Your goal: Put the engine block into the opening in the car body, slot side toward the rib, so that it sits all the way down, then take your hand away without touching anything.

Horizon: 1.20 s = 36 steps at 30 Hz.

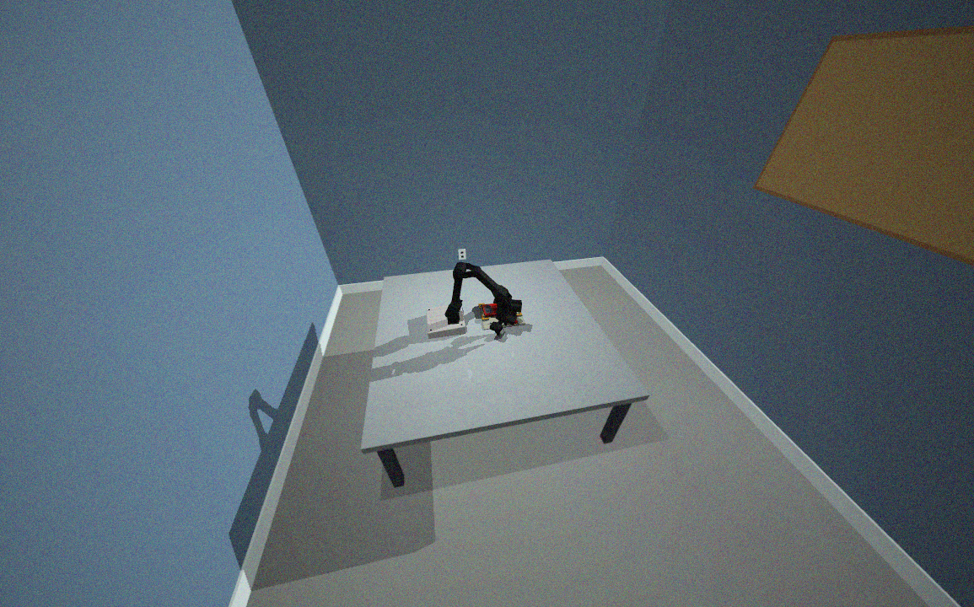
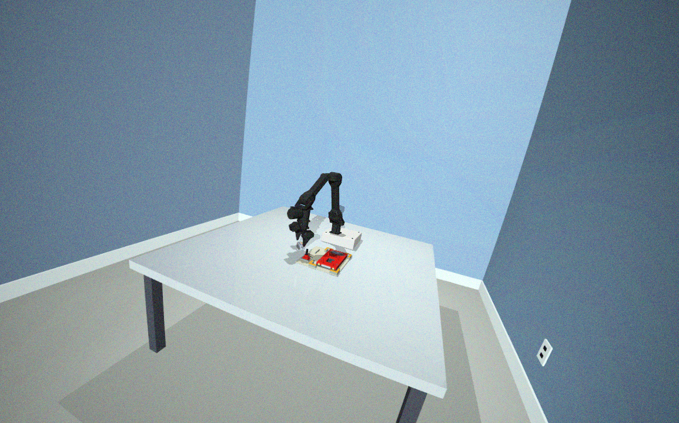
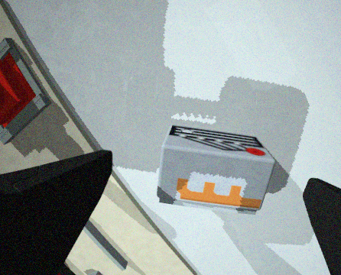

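Observation:
The engine block (image 3: pixel 216 168) is a grey box with an orange mark on its side, and black stripes and a red dot on one end. It sits on the table beside the car body, also visible in the exterior view (image 2: pixel 299 245). My gripper (image 3: pixel 212 176) (image 2: pixel 301 242) is open, its black fingers wide apart on either side of the block in the wrist view and touching nothing that I can see. The car body (image 3: pixel 117 206) (image 2: pixel 334 258) (image 1: pixel 488 309) is a flat cream piece with a red section and orange corners. Its opening and rib cannot be made out clearly.
A red part in a dark grey frame (image 3: pixel 42 100) stands on the cream area near the left finger. The exterior view shows a black lever (image 2: pixel 306 251) upright there. The white arm base (image 2: pixel 341 238) (image 1: pixel 445 329) stands behind the body on the table (image 1: pixel 505 392) (image 2: pixel 257 278).

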### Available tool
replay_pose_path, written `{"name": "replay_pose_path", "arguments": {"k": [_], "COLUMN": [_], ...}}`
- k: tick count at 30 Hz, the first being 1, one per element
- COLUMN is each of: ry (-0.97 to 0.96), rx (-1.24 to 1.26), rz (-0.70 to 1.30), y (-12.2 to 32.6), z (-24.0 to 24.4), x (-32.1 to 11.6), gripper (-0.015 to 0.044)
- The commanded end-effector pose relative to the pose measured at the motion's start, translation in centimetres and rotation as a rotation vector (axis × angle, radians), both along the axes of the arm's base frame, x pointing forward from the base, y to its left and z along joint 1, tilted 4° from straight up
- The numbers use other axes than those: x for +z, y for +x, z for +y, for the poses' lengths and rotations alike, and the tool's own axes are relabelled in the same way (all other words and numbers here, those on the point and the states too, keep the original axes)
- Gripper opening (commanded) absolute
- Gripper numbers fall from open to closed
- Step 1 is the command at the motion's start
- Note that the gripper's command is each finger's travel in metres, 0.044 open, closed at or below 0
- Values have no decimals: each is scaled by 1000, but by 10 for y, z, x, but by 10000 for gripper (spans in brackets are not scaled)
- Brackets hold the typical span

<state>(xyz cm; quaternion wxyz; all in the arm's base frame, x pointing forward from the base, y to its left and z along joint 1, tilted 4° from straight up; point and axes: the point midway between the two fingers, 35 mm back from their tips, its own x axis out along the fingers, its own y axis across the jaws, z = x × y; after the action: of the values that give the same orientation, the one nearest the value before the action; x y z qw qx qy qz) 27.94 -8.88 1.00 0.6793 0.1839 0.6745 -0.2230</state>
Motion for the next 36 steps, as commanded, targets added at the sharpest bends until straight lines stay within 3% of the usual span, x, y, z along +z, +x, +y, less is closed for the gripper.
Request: {"name": "replay_pose_path", "arguments": {"k": [1, 12, 20, 27, 34, 36], "ry": [3, 3, 3, 3, 14, 18], "rx": [0, 0, 0, 0, -16, -23], "rz": [19, 19, 19, 19, -26, -45], "y": [-4, -5, -5, -5, 3, 6], "z": [0, 0, 0, 0, -2, -3], "x": [-10, -24, -24, -24, -19, -16], "gripper": [440, 440, 230, 183, 0, 0]}}
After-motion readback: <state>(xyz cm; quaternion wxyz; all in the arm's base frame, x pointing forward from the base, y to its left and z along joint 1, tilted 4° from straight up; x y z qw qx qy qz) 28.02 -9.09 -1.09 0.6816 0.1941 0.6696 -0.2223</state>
